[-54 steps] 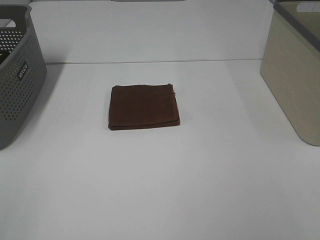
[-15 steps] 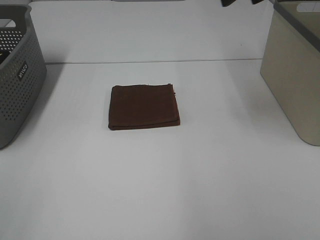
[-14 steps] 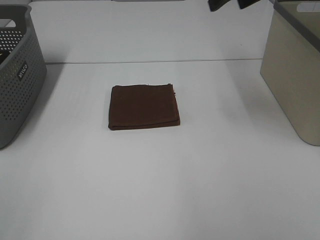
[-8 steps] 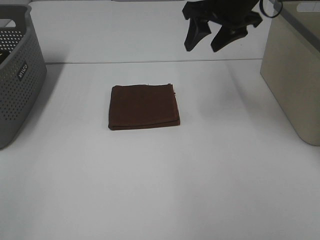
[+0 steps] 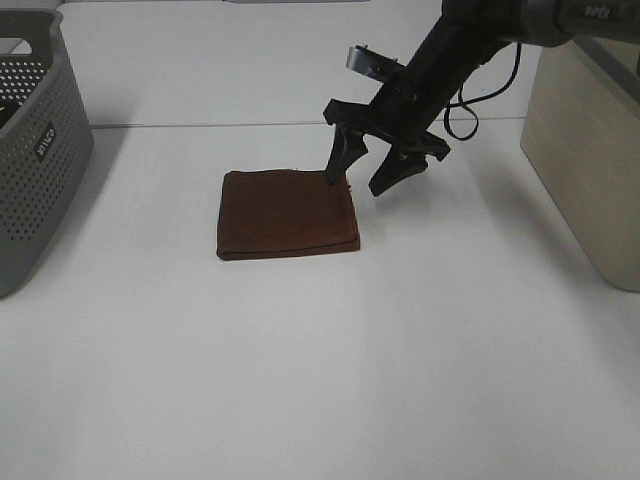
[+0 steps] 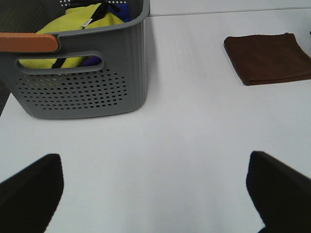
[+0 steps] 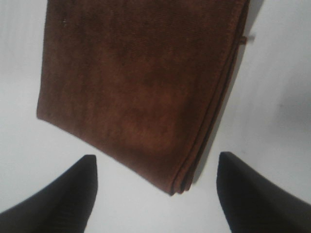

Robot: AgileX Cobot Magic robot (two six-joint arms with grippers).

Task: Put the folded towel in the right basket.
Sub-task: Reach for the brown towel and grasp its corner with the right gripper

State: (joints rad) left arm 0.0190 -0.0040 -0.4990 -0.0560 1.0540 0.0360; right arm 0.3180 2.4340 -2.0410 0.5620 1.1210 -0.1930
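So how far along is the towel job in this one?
Done: nothing delivered; the folded brown towel lies flat on the table, outside the beige basket. In hand: the right gripper is at the towel's far right corner, jaws open with that corner between them, nothing gripped. The left gripper is open, away from it. Left: close, lift, carry and drop it in the basket.

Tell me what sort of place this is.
Likely a robotics lab bench staged for laundry sorting: folded towel between grey basket and beige basket, right gripper open at its edge.
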